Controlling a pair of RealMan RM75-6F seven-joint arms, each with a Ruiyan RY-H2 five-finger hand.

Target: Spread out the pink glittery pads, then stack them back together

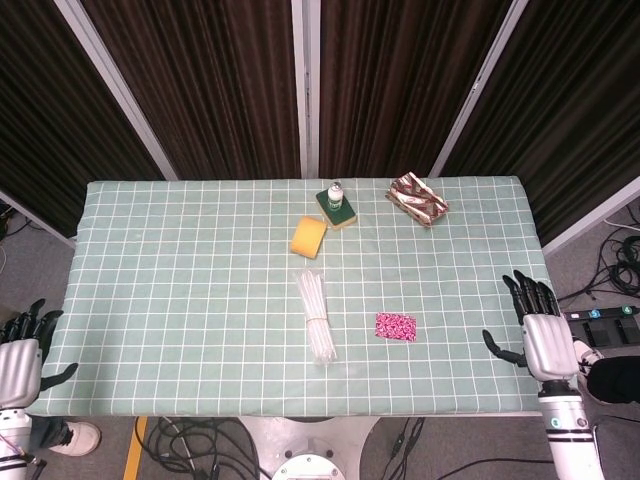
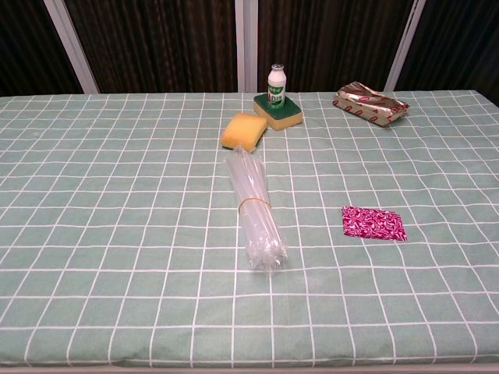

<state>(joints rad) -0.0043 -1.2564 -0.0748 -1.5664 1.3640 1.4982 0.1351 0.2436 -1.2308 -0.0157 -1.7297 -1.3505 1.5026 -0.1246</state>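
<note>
The pink glittery pads [image 1: 395,326] [image 2: 373,223] lie as one flat pile on the green checked tablecloth, right of centre near the front edge, with nothing touching them. My right hand [image 1: 541,328] hangs over the table's right edge near the front corner, fingers spread and empty, well away from the pads. Off the left front corner, my left hand [image 1: 22,353] is also spread with nothing in it. Neither hand shows in the chest view.
A clear bundle of plastic tubes [image 1: 316,315] lies left of the pads. Further back are a yellow sponge [image 1: 308,236], a small white bottle [image 1: 336,192] standing on a green and yellow sponge [image 1: 340,210], and a shiny wrapped packet [image 1: 417,200].
</note>
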